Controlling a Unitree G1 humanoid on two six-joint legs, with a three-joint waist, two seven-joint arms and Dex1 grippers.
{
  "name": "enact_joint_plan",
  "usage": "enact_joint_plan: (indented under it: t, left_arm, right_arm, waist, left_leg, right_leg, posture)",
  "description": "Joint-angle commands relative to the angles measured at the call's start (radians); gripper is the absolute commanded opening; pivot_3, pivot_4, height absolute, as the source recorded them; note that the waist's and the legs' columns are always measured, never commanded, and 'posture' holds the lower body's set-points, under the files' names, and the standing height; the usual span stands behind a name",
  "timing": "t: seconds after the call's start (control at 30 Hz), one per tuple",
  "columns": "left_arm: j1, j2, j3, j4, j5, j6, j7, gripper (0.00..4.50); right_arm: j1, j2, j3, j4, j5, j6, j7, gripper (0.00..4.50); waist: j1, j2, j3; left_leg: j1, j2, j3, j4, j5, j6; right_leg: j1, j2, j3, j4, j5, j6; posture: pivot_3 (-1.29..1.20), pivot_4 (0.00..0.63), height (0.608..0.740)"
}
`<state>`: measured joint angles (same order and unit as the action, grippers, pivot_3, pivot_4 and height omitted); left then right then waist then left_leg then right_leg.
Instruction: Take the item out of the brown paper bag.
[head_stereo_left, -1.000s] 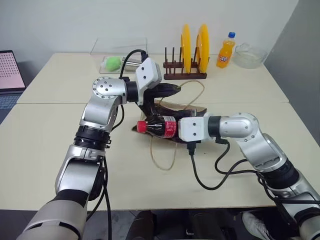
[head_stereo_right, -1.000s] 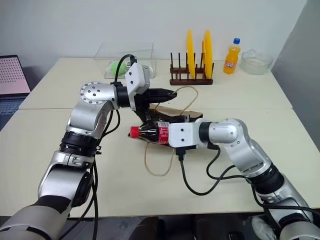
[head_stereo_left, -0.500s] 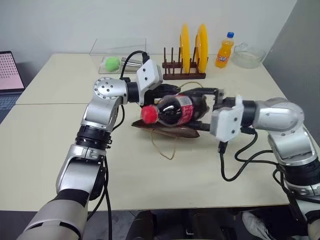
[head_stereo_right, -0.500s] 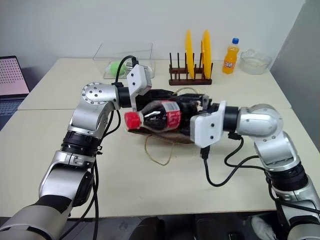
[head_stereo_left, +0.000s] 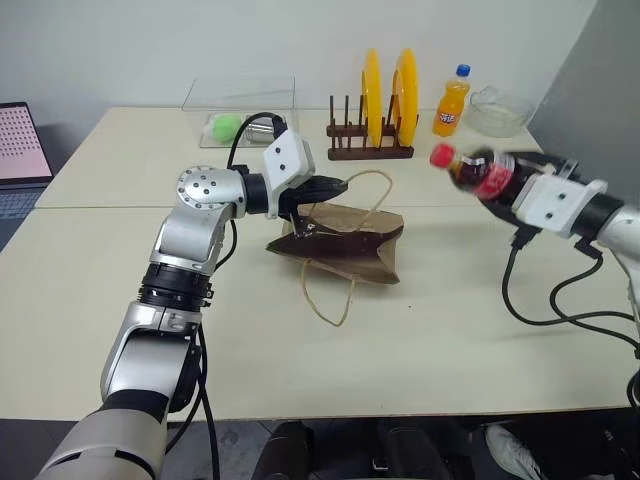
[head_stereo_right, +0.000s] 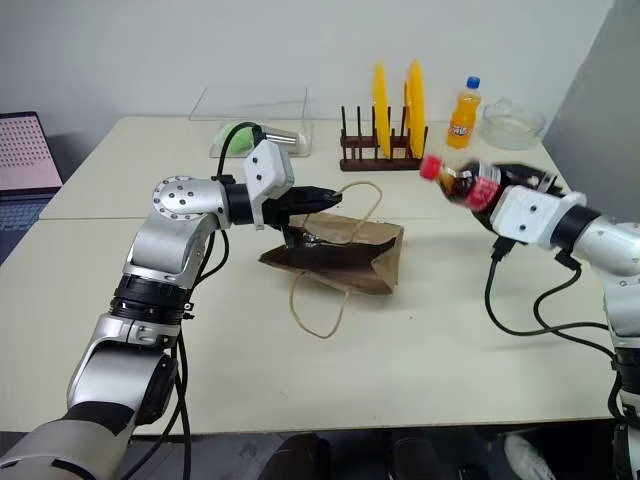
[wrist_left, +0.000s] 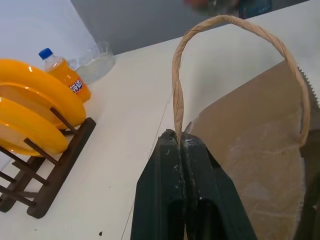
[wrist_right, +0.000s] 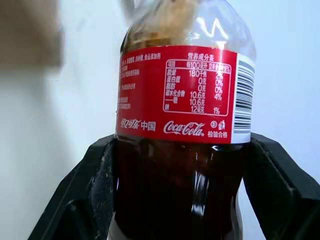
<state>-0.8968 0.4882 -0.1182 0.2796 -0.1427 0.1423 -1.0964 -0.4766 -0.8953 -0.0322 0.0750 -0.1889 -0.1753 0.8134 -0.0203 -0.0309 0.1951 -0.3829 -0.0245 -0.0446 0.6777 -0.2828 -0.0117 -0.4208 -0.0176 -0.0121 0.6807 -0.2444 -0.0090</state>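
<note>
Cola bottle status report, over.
Right gripper shut on cola bottle, held clear of the brown paper bag. Left gripper shut on the bag's cord handle. Nothing in the way.

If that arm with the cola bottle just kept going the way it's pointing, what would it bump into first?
Probably the plate rack with its yellow plates. The right gripper aims the cola bottle cap-first toward the left and far side of the table, though depth is hard to judge.
</note>
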Motion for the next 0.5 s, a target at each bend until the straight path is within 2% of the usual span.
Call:
enact_joint_plan:
  t: [0.03,0.17,0.3,0.47,0.5]
  left_arm:
    - [0.002,-0.003,0.015,-0.071,-0.024,0.019,0.022,0.0]
    - [0.011,-0.005,0.011,-0.094,-0.03,0.031,0.029,0.0]
    - [0.006,-0.006,0.012,-0.096,-0.031,0.036,0.031,0.0]
    - [0.003,-0.009,0.012,-0.094,-0.03,0.033,0.036,0.0]
    - [0.004,-0.01,0.012,-0.094,-0.03,0.033,0.038,0.0]
  right_arm:
    - [-0.072,-0.002,0.094,0.116,-0.058,-0.061,0.03,3.14]
    - [-0.153,0.033,0.191,0.286,-0.079,-0.087,0.075,3.14]
    - [-0.196,0.053,0.234,0.367,-0.054,-0.098,0.15,3.14]
    - [-0.24,0.043,0.279,0.46,-0.097,-0.125,0.163,3.14]
    - [-0.245,0.042,0.284,0.472,-0.101,-0.134,0.162,3.86]
  waist:
    - [-0.004,0.0,0.0]
    - [-0.009,0.0,0.0]
    - [-0.006,0.0,0.0]
    - [-0.005,0.0,0.0]
    - [-0.005,0.0,0.0]
  left_leg:
    - [0.0,0.0,0.0,0.0,0.0,0.0]
    - [0.0,0.0,0.001,0.0,0.0,0.0]
    - [0.0,0.0,0.001,0.0,0.0,0.0]
    - [0.0,0.0,0.002,0.0,0.0,0.0]
    - [0.0,0.0,0.002,0.0,0.0,0.0]
  right_leg:
    - [0.0,0.0,0.0,0.0,0.0,0.0]
    - [0.0,0.0,0.001,0.0,0.0,0.0]
    - [0.0,0.0,0.0,0.0,0.0,0.0]
    - [0.0,-0.001,0.001,0.0,0.0,0.0]
    - [0.0,-0.001,0.001,0.0,0.0,0.0]
  posture:
    - [0.0,0.15,0.74]
    - [0.0,0.15,0.74]
    - [0.0,0.15,0.74]
    - [0.0,0.15,0.74]
    - [0.0,0.15,0.74]
